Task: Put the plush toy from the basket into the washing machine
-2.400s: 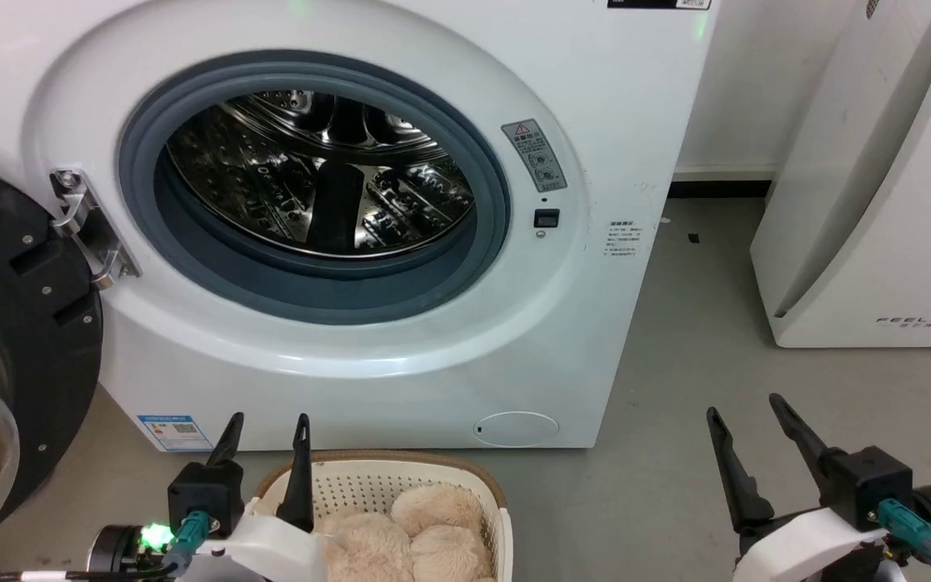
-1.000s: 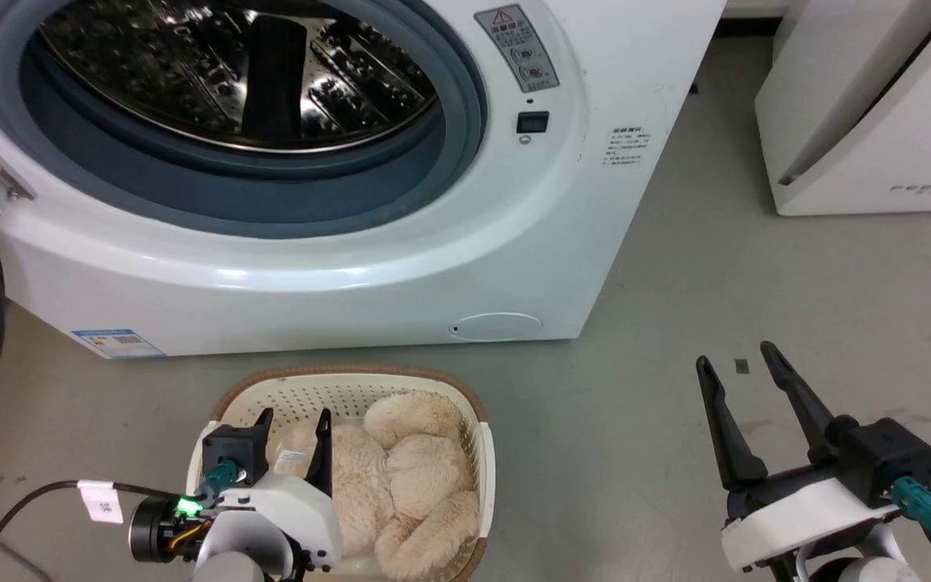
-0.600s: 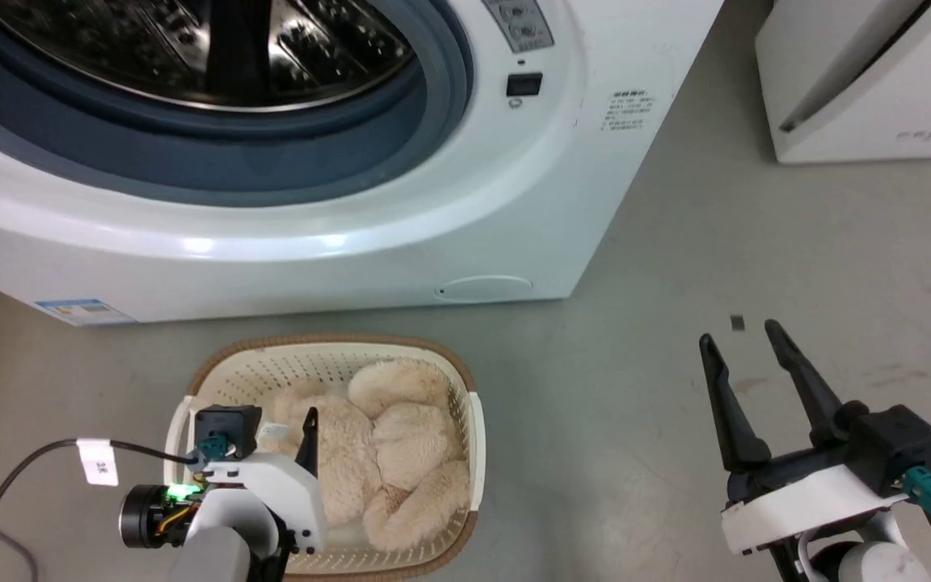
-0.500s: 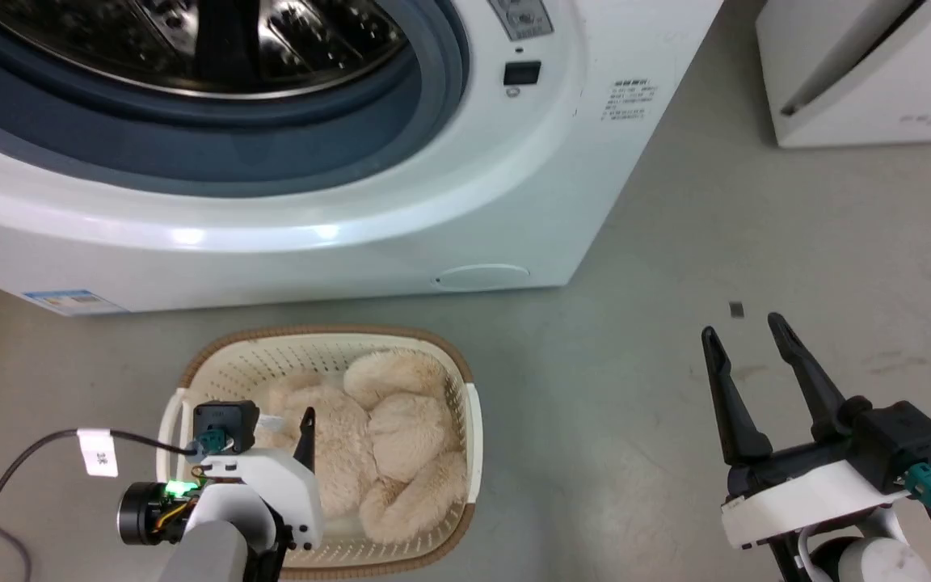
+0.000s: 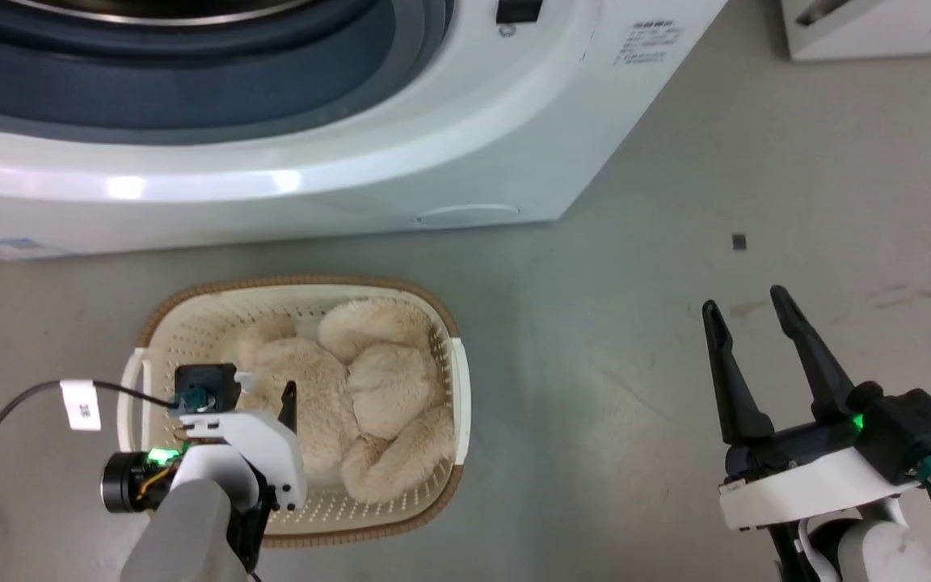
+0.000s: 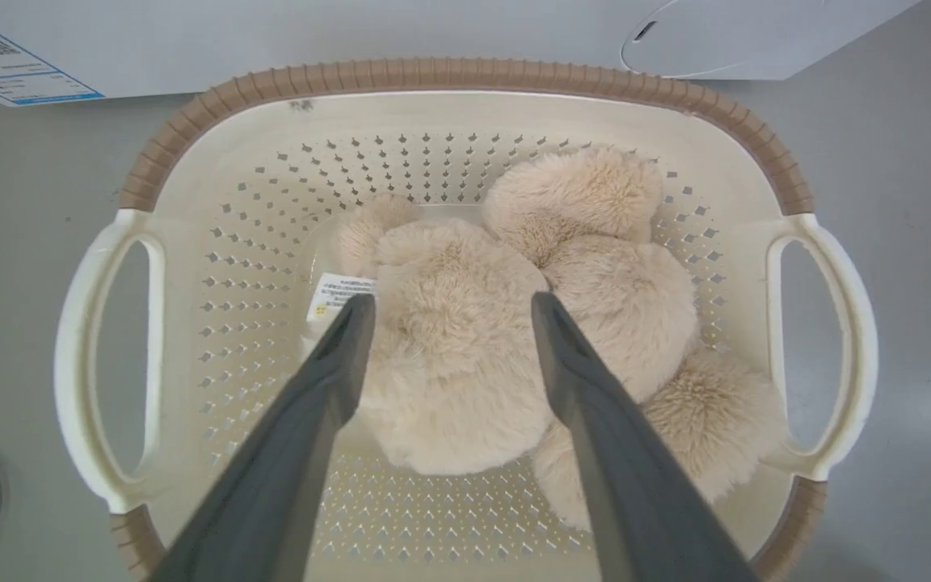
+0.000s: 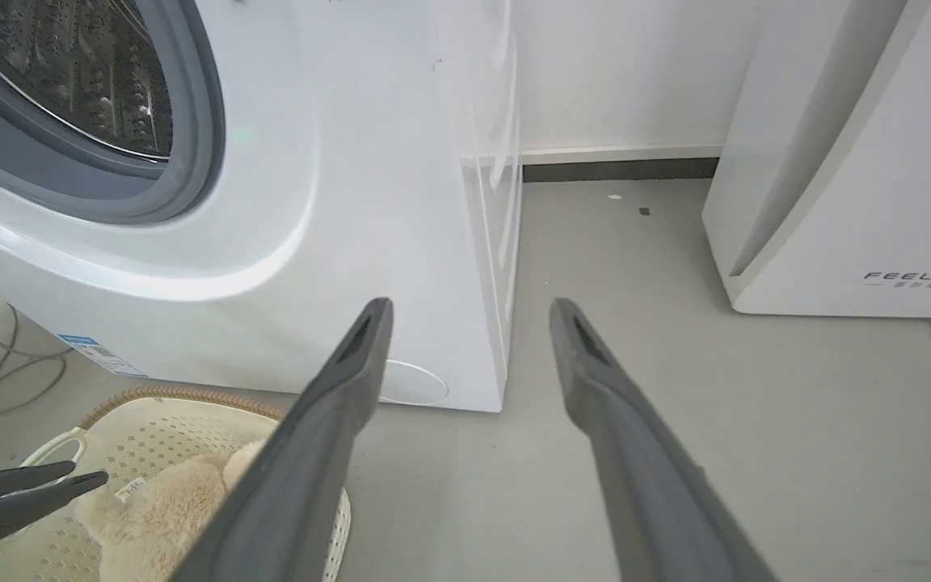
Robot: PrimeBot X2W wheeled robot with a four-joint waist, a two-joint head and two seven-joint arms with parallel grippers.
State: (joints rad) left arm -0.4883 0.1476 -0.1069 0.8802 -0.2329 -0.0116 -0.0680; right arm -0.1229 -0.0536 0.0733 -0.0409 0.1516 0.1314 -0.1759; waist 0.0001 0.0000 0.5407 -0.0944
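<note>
At lower left of the head view, the plush toy [image 5: 352,388] lies in the basket [image 5: 296,284], with the left gripper [image 6: 449,303] spread astride one puffy lobe. A pinch on fur alone may slip, or lift the light basket too. The right gripper [image 5: 743,299] hangs spread over the floor [image 5: 611,339]. The washing machine [image 5: 271,186] has its opening cut off at the top edge, and how deep the left fingertips sit is unclear.

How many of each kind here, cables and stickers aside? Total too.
plush toy: 1
basket: 1
washing machine: 1
FEELBIRD appliance: 1
tools: 2, left tool and right tool, both open
Total: 6
</note>
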